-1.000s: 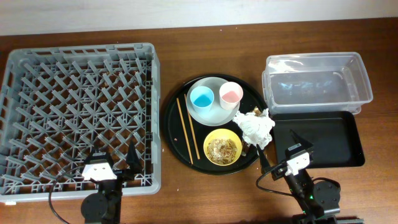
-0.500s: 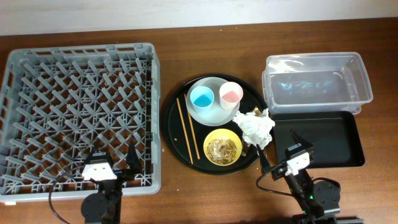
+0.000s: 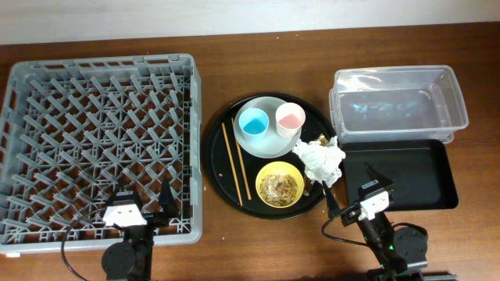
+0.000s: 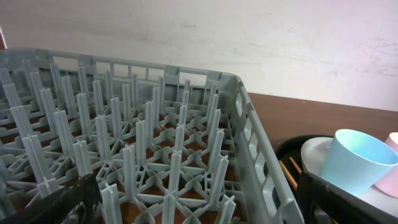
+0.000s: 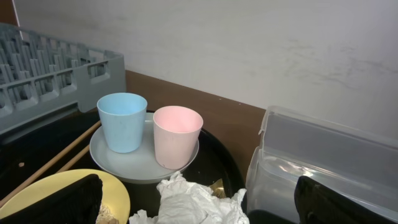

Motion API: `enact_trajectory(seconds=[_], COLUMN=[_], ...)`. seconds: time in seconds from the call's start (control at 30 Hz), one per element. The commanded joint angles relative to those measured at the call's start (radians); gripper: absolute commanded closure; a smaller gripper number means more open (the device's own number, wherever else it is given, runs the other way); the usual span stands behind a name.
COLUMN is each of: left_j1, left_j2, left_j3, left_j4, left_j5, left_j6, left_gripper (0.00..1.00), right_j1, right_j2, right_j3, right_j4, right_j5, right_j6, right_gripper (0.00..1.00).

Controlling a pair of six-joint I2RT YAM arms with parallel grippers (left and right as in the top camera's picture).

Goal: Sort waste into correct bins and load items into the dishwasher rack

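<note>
The grey dishwasher rack (image 3: 94, 62) fills the left. On a round black tray stand the plate (image 3: 269, 144) bearing the blue cup (image 3: 252, 122) and pink cup (image 3: 290, 119), the chopsticks (image 3: 234, 160), the yellow bowl (image 3: 280, 186) holding tan food scraps, and the crumpled tissue (image 3: 320, 160). The clear tub (image 3: 398, 109) and shallow black tray (image 3: 414, 176) lie on the right. My left gripper (image 3: 142, 195) is open and empty over the rack's near right corner (image 4: 143, 137). My right gripper (image 3: 350, 186) is open and empty just short of the tissue (image 5: 196, 202).
The round black tray (image 3: 215, 148) sits between the rack and the bins. The tub's wall (image 5: 323, 162) rises close on the right of my right gripper. A pale wall runs along the table's far edge.
</note>
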Motion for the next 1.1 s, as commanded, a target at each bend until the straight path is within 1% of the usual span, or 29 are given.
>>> enact_trajectory(seconds=[0.0,0.4,0.47,0.5,0.57,0.63,0.67,0.77,0.87,0.93,1.0,1.07], left_j1=[-0.004,-0.004,-0.004,-0.004,-0.004,-0.004,-0.004,-0.004,-0.004,-0.004,-0.004,-0.004], left_j2=[-0.006,-0.006,-0.006,-0.006,-0.006,-0.006,-0.006,0.011,0.093,0.224,0.351,0.539], left_j3=[-0.004,-0.004,-0.004,-0.003,0.008,0.051,0.092,0.238,0.433,0.620,0.769,0.974], left_j4=[-0.003,-0.003,0.000,0.006,0.065,0.045,0.013,-0.108,-0.257,-0.399,-0.518,-0.689], left_j5=[-0.010,0.004,0.048,0.098,0.223,0.238,0.238,0.238,0.238,0.258,0.294,0.330], left_j6=[-0.012,-0.013,-0.013,-0.013,-0.019,-0.058,-0.079,-0.084,-0.084,-0.083,-0.083,-0.082], left_gripper=[0.01,0.01,0.01,0.01,0.01,0.01,0.01,0.01,0.01,0.01,0.01,0.01], right_j1=[-0.004,-0.004,-0.004,-0.004,-0.004,-0.004,-0.004,-0.004,-0.004,-0.004,-0.004,-0.004], right_j2=[-0.006,-0.006,-0.006,-0.006,-0.006,-0.006,-0.006,-0.006,-0.006,-0.006,-0.006,-0.006], right_j3=[-0.005,-0.005,-0.005,-0.005,-0.005,-0.005,-0.005,-0.005,-0.005,-0.005,-0.005,-0.005], right_j4=[-0.005,-0.005,-0.005,-0.005,-0.005,-0.005,-0.005,-0.005,-0.005,-0.005,-0.005,-0.005], right_j5=[0.005,0.005,0.005,0.005,0.005,0.005,0.005,0.005,0.005,0.005,0.005,0.005], right_j6=[0.009,0.009,0.009,0.009,0.009,0.009,0.009,0.009,0.009,0.009,0.009,0.009], right_gripper=[0.02,0.01,0.02,0.01,0.02,0.02,0.02,0.01,0.01,0.01,0.01,0.01])
